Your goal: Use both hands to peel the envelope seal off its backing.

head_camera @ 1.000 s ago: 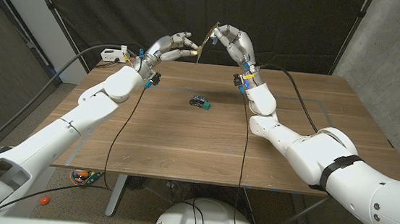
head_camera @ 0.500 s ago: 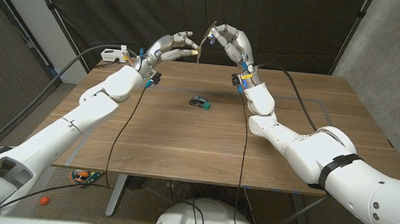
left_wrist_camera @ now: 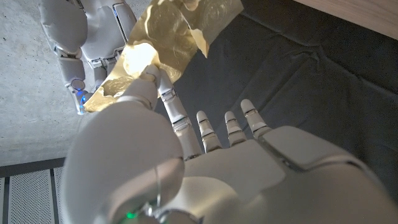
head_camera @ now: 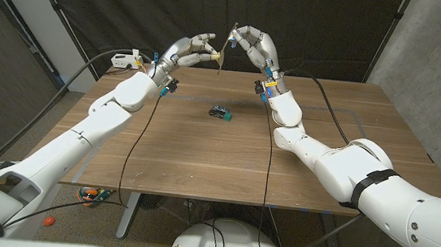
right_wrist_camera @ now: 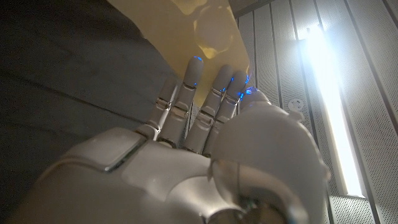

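Both hands are raised above the table's far edge and meet on a thin golden-tan envelope (head_camera: 226,46). My left hand (head_camera: 190,52) pinches its lower part between thumb and a finger. My right hand (head_camera: 253,45) holds its upper part from the other side. In the left wrist view the shiny gold envelope (left_wrist_camera: 163,37) is crumpled against the thumb of my left hand (left_wrist_camera: 205,162), with my right hand (left_wrist_camera: 87,37) behind it. The right wrist view shows a flat tan sheet of the envelope (right_wrist_camera: 186,28) against the fingers of my right hand (right_wrist_camera: 186,143).
A small dark teal and black object (head_camera: 220,113) lies on the wooden table (head_camera: 226,152) near its middle. A white box with a cable (head_camera: 120,60) sits at the far left corner. Black curtain hangs behind the table.
None of note: both hands stay on the envelope above the far edge, with only a slight shift of the left fingers.
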